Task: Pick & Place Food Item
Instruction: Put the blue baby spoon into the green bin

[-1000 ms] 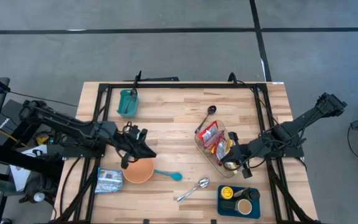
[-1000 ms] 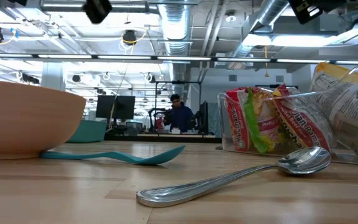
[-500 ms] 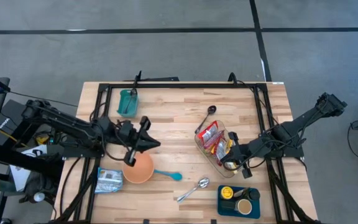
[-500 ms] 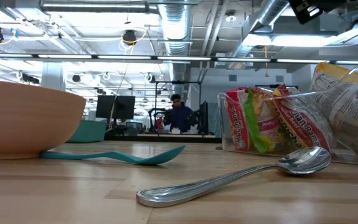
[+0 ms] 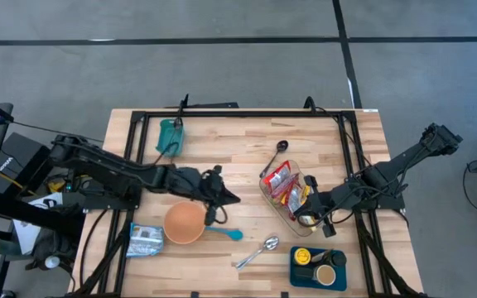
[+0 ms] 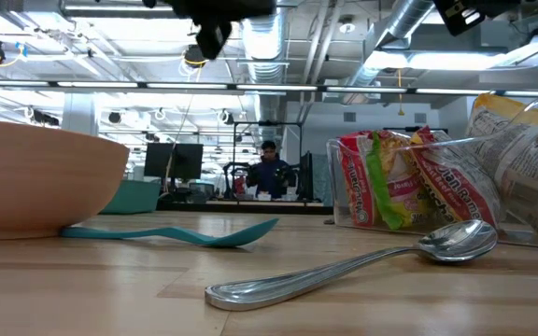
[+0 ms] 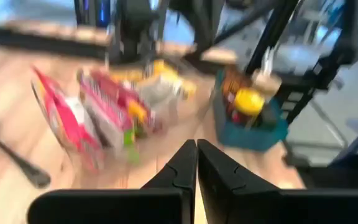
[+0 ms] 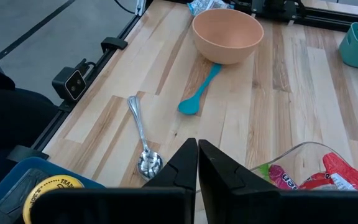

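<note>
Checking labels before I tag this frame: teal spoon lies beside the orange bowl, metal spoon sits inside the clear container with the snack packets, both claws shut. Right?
One thing is off: the metal spoon is not inside the clear container. The high view shows it lying on the bare table, apart from the container. The rest stands: teal spoon beside the orange bowl, snack packets in the container, left claw and right claw shut.

**Materials and finishes**

Worktop (image 5: 230,157): pale wood planks, smooth, visible grain. Spoon (image 6: 344,266): polished metal, mirror-glossy. Bowl (image 8: 227,34): matt peach plastic. Teal spatula (image 8: 199,93) beside bowl: matt plastic. Clear container (image 5: 286,199): glossy transparent plastic. Food packets (image 6: 390,182) in container: shiny crinkled foil-plastic. Arms: matt black.
</note>
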Controlling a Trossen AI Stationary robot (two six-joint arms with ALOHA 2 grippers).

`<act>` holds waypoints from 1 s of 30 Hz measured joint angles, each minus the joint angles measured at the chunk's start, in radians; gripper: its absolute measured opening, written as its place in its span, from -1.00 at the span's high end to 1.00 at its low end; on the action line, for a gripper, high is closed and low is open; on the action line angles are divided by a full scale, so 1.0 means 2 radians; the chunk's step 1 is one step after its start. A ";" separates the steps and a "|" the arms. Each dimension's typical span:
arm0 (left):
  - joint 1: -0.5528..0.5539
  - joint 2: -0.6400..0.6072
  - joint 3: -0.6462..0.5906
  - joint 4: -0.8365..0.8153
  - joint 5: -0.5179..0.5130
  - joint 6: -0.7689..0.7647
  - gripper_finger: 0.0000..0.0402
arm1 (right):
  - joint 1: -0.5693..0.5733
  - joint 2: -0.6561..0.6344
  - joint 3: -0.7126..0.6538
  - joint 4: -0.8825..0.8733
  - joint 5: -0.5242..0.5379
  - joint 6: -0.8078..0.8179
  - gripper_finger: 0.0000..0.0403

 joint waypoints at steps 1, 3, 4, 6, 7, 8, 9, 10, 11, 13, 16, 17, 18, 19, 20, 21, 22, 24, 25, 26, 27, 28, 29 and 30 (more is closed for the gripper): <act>-0.001 0.013 0.010 -0.016 0.000 -0.005 0.97 | 0.000 0.000 0.000 0.000 0.000 0.000 0.96; -0.004 0.033 0.027 -0.051 0.000 -0.014 0.97 | 0.000 0.000 0.000 0.000 0.000 0.000 0.96; -0.005 0.045 0.037 -0.065 0.000 -0.014 0.97 | 0.000 0.000 0.000 0.001 0.000 0.000 0.96; -0.010 0.067 0.055 -0.094 0.000 -0.015 0.97 | 0.000 0.000 0.000 0.001 0.000 0.000 0.96; -0.012 0.078 0.063 -0.107 0.000 -0.015 0.97 | 0.000 0.000 0.000 0.001 0.000 0.000 0.96; -0.014 0.090 0.073 -0.116 0.000 -0.015 0.97 | 0.000 0.000 0.000 0.001 0.000 0.000 0.96; -0.017 0.100 0.082 -0.126 0.000 -0.015 0.97 | 0.000 0.000 0.000 0.001 0.000 0.000 0.96; -0.019 0.109 0.089 -0.139 0.000 -0.015 0.97 | 0.000 0.000 0.000 0.001 0.000 0.000 0.96; -0.022 0.119 0.097 -0.148 0.000 -0.015 0.97 | 0.000 0.000 0.000 0.001 0.000 0.000 0.96; -0.028 0.136 0.111 -0.167 0.000 -0.015 0.97 | 0.000 0.000 0.000 0.000 0.000 0.000 0.96; -0.038 0.159 0.131 -0.200 0.000 -0.016 0.97 | 0.000 0.000 0.000 0.000 0.000 0.000 0.96; -0.041 0.163 0.135 -0.212 0.000 -0.016 0.97 | 0.000 0.000 0.000 0.000 0.000 0.000 0.96; -0.045 0.168 0.138 -0.224 0.000 -0.016 0.97 | 0.000 0.000 0.000 0.001 0.000 0.000 0.96; -0.049 0.174 0.142 -0.226 0.000 -0.016 0.97 | 0.000 0.000 0.000 0.001 0.000 0.000 0.96; -0.052 0.178 0.143 -0.229 0.000 -0.017 0.97 | 0.000 0.000 0.000 0.000 0.000 0.000 0.96; -0.056 0.181 0.143 -0.236 0.000 -0.025 0.97 | 0.000 0.000 0.000 0.001 0.000 0.000 0.96; -0.059 0.184 0.143 -0.239 0.000 -0.030 0.97 | 0.000 0.000 0.000 0.001 0.000 0.000 0.96; -0.068 0.189 0.143 -0.245 0.000 -0.039 0.97 | 0.000 0.000 0.000 0.001 0.000 0.000 0.96; -0.072 0.191 0.143 -0.254 0.000 -0.043 0.97 | 0.000 0.000 0.000 0.001 0.000 0.000 0.96; -0.077 0.194 0.143 -0.257 0.000 -0.050 0.97 | 0.000 0.000 0.000 0.001 0.000 0.000 0.96; -0.081 0.196 0.143 -0.264 0.001 -0.057 0.97 | 0.000 0.000 0.000 0.001 0.000 0.000 0.96; -0.085 0.198 0.143 -0.271 0.001 -0.063 0.97 | 0.000 0.000 0.000 0.001 0.000 0.000 0.96; -0.089 0.199 0.143 -0.275 0.001 -0.066 0.97 | 0.000 0.000 0.000 0.002 0.000 0.000 0.96; -0.093 0.200 0.143 -0.281 0.001 -0.068 0.97 | 0.000 0.000 0.000 0.001 0.000 0.000 0.96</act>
